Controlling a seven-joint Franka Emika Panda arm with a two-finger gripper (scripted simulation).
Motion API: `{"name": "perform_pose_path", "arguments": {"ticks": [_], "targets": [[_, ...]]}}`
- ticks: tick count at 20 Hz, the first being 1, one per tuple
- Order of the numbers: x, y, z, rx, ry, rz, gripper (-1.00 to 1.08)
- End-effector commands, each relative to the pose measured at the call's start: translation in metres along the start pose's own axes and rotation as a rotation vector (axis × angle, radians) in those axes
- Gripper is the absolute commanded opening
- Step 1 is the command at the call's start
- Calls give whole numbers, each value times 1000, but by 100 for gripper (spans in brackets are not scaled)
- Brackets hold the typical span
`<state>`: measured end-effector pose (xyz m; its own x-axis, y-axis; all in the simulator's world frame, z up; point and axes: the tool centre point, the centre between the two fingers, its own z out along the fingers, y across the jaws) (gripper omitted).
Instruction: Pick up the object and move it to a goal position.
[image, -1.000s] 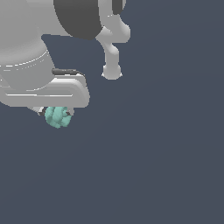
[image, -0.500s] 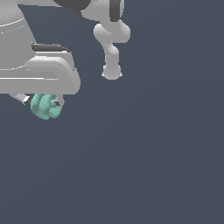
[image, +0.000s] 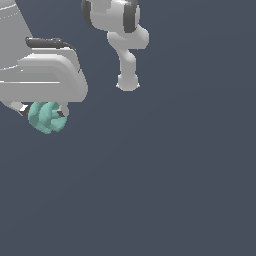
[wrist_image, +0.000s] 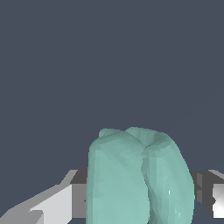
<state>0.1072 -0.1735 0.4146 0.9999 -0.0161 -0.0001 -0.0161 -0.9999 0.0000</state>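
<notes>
In the exterior view, the white gripper (image: 44, 114) sits at about nine o'clock, squeezing the green blob (image: 46, 117) between its fingers (image: 21, 108). The blob pokes out below the hand. The arm's base (image: 127, 82) stands near twelve o'clock, on the dark floor (image: 170, 175).

I see the blob (image: 46, 117) as a matte teal-green all over, with paler mint on its rounded lobes and darker teal in the creases between them, and in my wrist view (wrist_image: 140, 179) it shows the same plain colour without any pattern. My gripper (image: 42, 111) is white with light grey shading, its fingers (wrist_image: 57, 203) white with dark grey inner faces, and a black strip (image: 45, 43) lies along the top of the hand. Everything behind is a flat dark slate blue-grey (image: 190, 175).
</notes>
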Motion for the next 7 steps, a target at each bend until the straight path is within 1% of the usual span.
{"name": "perform_pose_path", "arguments": {"ticks": [1,7], "targets": [[0,0,-2,0,0,0,-100],[0,1,-2,0,0,0,-100]]}}
